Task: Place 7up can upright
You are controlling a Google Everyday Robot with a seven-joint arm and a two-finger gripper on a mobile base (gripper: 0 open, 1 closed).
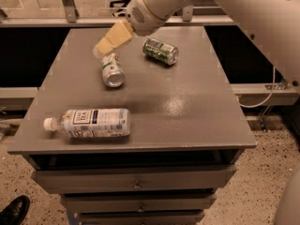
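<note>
The 7up can (113, 70) lies on its side at the rear left of the desk (187, 107), the end effector (103, 45) hanging just above its far end, whether wide or narrow I cannot tell, with a darker green can (161, 51) lying to its right.

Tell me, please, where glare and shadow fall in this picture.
Camera view: a soft sheen lies on the table right of centre; the gripper hangs by the far end of the lying 7up can, brightly lit; the bottle casts a thin shadow beneath.
</note>
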